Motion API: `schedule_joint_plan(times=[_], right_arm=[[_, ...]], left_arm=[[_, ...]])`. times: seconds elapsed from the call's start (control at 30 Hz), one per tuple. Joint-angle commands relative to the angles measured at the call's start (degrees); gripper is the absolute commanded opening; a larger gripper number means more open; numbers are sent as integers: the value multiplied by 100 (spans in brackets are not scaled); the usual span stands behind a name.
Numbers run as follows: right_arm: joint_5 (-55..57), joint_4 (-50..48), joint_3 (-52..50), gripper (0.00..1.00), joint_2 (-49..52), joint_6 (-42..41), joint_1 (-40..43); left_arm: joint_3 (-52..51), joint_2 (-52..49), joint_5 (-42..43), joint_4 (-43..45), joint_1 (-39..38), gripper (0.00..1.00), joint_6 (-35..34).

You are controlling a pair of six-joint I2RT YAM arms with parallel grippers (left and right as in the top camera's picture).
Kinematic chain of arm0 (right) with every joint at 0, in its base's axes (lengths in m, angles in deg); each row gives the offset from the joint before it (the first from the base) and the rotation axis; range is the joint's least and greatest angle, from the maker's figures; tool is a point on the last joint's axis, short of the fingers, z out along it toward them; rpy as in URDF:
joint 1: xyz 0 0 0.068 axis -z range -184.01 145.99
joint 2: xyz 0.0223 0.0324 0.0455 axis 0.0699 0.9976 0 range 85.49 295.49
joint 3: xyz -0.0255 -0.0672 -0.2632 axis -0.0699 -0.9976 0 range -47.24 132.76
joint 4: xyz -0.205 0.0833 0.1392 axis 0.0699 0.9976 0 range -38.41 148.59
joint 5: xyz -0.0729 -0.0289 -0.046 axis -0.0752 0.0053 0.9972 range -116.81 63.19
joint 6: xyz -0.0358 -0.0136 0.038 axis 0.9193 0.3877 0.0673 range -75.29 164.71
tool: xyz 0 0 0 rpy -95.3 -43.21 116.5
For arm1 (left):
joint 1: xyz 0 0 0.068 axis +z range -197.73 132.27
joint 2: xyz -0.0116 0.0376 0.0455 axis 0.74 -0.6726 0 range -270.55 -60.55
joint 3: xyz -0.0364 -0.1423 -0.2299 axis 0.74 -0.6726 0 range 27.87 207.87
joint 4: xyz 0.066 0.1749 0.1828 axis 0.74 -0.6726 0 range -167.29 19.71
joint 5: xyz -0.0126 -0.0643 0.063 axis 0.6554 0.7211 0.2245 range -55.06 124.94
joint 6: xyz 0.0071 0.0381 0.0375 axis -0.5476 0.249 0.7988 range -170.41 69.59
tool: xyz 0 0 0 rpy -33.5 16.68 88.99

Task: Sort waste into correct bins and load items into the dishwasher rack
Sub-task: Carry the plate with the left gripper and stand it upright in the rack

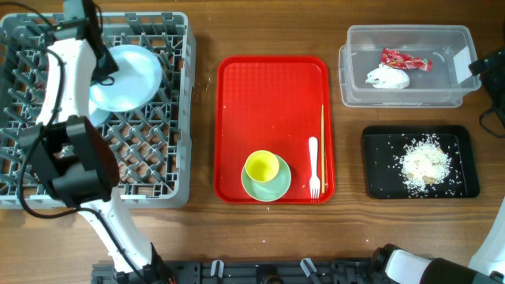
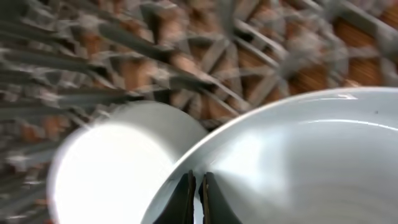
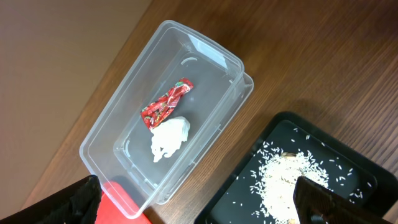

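The grey dishwasher rack [image 1: 150, 158] stands at the left. My left gripper [image 1: 105, 72] is over it, shut on the rim of the pale blue plate [image 1: 130, 75]. In the left wrist view the fingers [image 2: 196, 186] pinch the plate [image 2: 298, 155], with the pale bowl [image 2: 112, 168] beside it above the pegs [image 2: 186, 50]. The yellow cup [image 1: 262, 166] sits in the green saucer [image 1: 272, 188]. The white fork [image 1: 313, 167] and chopsticks [image 1: 323, 146] lie beside them. My right gripper [image 3: 202, 205] is open and empty to the right of the clear tub [image 3: 118, 124].
The cup, saucer, fork and chopsticks lie on a red serving tray [image 1: 268, 95] in the middle. The clear tub [image 1: 355, 39] at the back right holds the red wrapper [image 1: 406, 59] and white tissue [image 1: 388, 77]. The black tray [image 1: 379, 158] holds rice crumbs [image 1: 426, 162].
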Motion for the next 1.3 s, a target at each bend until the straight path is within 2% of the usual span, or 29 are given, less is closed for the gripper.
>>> schedule_joint_plan(times=[0.0,0.27,0.4,0.43,0.5,0.77,1.0,1.27], right_arm=[[-11,-9,-4,100,37,-42,9],[-11,-9,-4,100,37,-39,9],[-11,-9,-4,100,37,-39,9],[-11,-9,-4,100,37,-39,9],[-11,-9,-4,100,37,-42,9],[-11,-9,-4,100,37,-39,9],[-11,-9,-4,100,37,-37,9],[-11,-9,-4,100,37,-39,9]], left_arm=[[-35,313,-568,223,15,4,-111],[-35,1113,-367,302,-57,4,-111],[-35,1266,1838,-37,-210,4,90],[-37,1228,2253,-181,-315,4,81],[-37,1119,2577,-310,-509,4,83],[-37,496,2741,-431,-1137,4,35],[-37,310,2439,-391,-1036,4,-131],[-35,678,2251,-319,-1003,4,-129]])
